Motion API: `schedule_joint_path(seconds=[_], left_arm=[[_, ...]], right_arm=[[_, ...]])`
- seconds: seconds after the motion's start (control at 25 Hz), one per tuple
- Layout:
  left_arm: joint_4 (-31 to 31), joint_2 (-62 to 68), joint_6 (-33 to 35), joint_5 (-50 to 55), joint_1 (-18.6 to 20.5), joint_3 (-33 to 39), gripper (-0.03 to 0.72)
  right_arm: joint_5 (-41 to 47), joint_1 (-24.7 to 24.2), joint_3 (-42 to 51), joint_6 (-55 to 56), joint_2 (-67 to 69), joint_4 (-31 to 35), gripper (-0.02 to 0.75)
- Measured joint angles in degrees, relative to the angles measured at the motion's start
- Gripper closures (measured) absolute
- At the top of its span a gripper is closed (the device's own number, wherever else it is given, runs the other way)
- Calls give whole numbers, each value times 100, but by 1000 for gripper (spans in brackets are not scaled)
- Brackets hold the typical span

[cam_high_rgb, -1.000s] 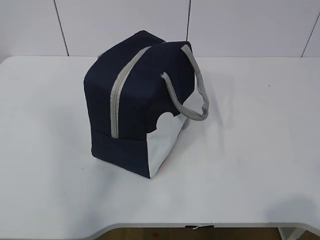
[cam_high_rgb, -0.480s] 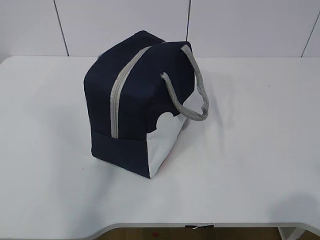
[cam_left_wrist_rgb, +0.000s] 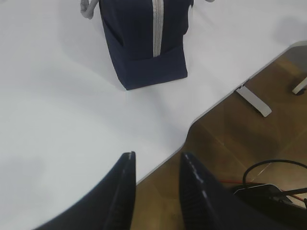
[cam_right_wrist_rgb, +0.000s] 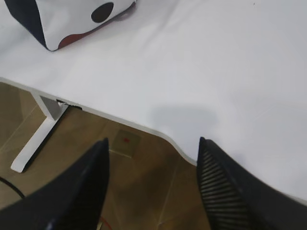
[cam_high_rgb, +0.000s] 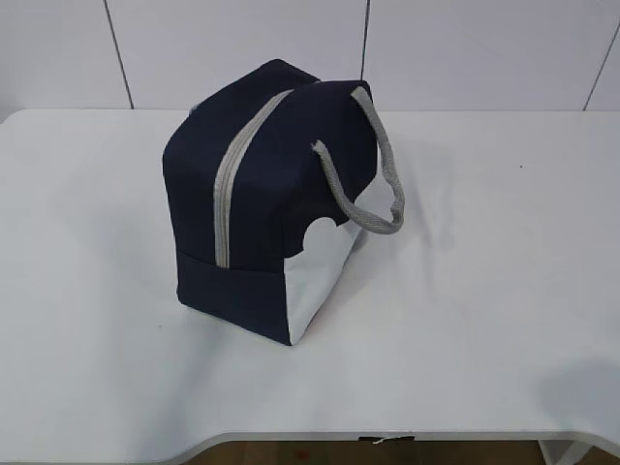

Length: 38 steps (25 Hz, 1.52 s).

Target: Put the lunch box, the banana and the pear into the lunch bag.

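**Trainee:** What has just changed here?

**Supervisor:** Nothing you could act on. Over the last second the lunch bag (cam_high_rgb: 276, 199) has not shifted on the worktop (cam_high_rgb: 484, 291), and neither arm has come into the exterior view. Your left arm is parked at the near edge, but your right arm is moving.

**Trainee:** Where do my pincers stand?

**Supervisor:** Your left pincer (cam_left_wrist_rgb: 156, 167) hangs over the worktop's near edge, its jaws a little apart and holding nothing. Your right pincer (cam_right_wrist_rgb: 153, 165) hangs past the edge too, above the brown floor (cam_right_wrist_rgb: 144, 191), with its jaws wider apart and also empty. Both are well apart from the bag.

**Trainee:** And the bag itself?

**Supervisor:** It stands left of centre on the worktop: a boxy navy fabric bag with a grey zipper (cam_high_rgb: 231, 179) running over the top and down the near face, looking closed. A grey webbing handle (cam_high_rgb: 373, 174) droops on its right side, and a white scalloped panel covers the lower right corner.

**Trainee:** The lunch box, banana and pear?

**Supervisor:** You cannot see any of them outside the bag. Whether they are inside I cannot tell.
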Motion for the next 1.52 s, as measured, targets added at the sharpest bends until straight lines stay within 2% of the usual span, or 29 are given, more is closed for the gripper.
schedule_joint_path(seconds=[0.2, 0.44, 0.92, 1.2, 1.52], left_arm=[[40, -94, 0, -42, 0, 100, 452], [40, -834, 0, -100, 0, 726, 452], [40, -1994, 0, -338, 0, 1530, 452], [40, -2081, -294, -455, 0, 2246, 452], [249, -2081, -509, -459, 0, 2344, 452]], right_arm=[[-214, 0, 150, 66, 0, -76, 271], [-264, 0, 281, 79, 0, -76, 271], [-264, 0, 351, 79, 0, -54, 271], [-264, 0, 351, 79, 0, -54, 271], [-264, 0, 351, 79, 0, -54, 271]])
